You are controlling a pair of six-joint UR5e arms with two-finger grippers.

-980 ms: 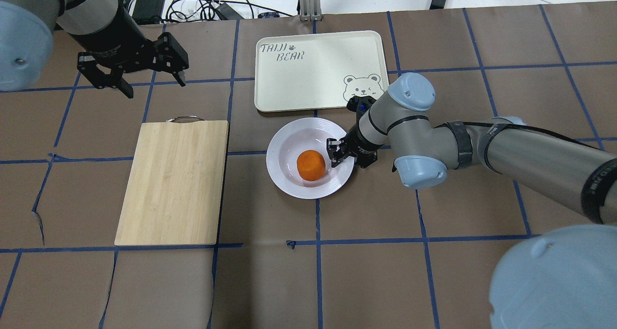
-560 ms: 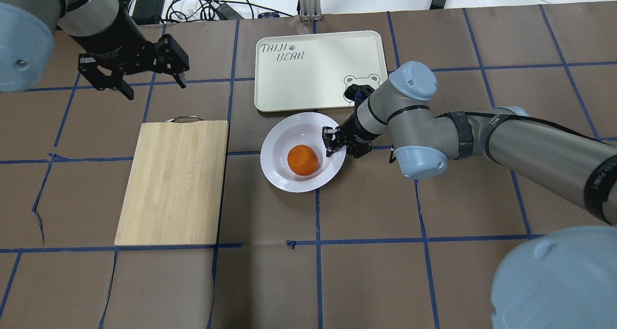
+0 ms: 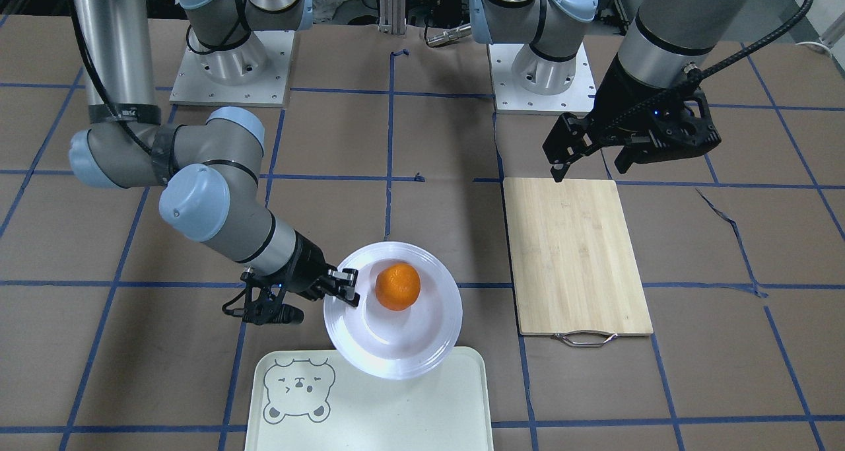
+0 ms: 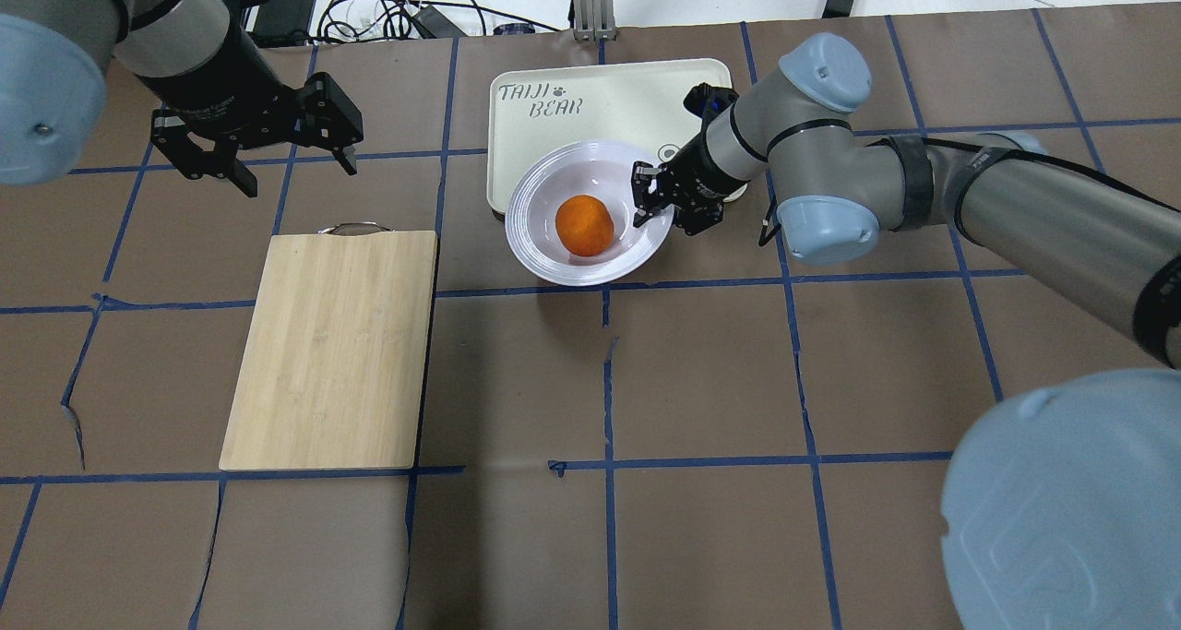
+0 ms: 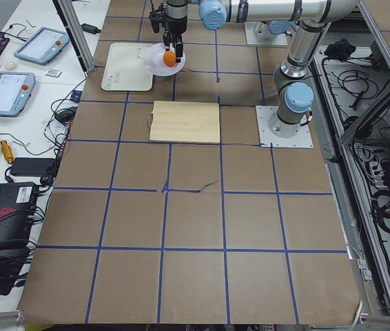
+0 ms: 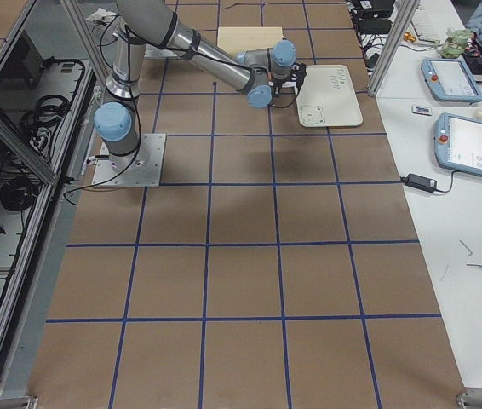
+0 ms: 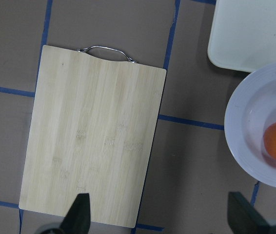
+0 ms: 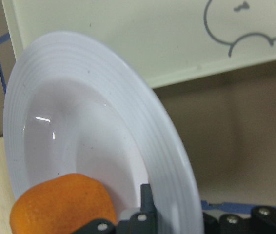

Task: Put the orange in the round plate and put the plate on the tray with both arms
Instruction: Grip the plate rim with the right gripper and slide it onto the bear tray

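Note:
The orange (image 4: 584, 226) lies in the sunken centre of the white round plate (image 4: 535, 196). My right gripper (image 4: 650, 196) is shut on the plate's right rim and holds it tilted, partly over the near edge of the tray (image 4: 600, 104). In the right wrist view a finger (image 8: 145, 209) clamps the plate rim (image 8: 143, 107), with the orange (image 8: 60, 204) beside it. From the front, the plate (image 3: 396, 352) overlaps the tray (image 3: 396, 411). My left gripper (image 4: 297, 171) hangs open and empty above the table, near the cutting board's end away from the handle.
A bamboo cutting board (image 4: 332, 353) with a metal handle lies left of the plate. Cables and power bricks (image 4: 387, 12) sit on the white surface past the table's far edge. The tray's bear drawing (image 3: 297, 388) is in the corner nearest my right arm.
My right gripper has carried the plate with the orange away from the robot, from the bare table to over the tray's near edge. The left gripper has barely moved.

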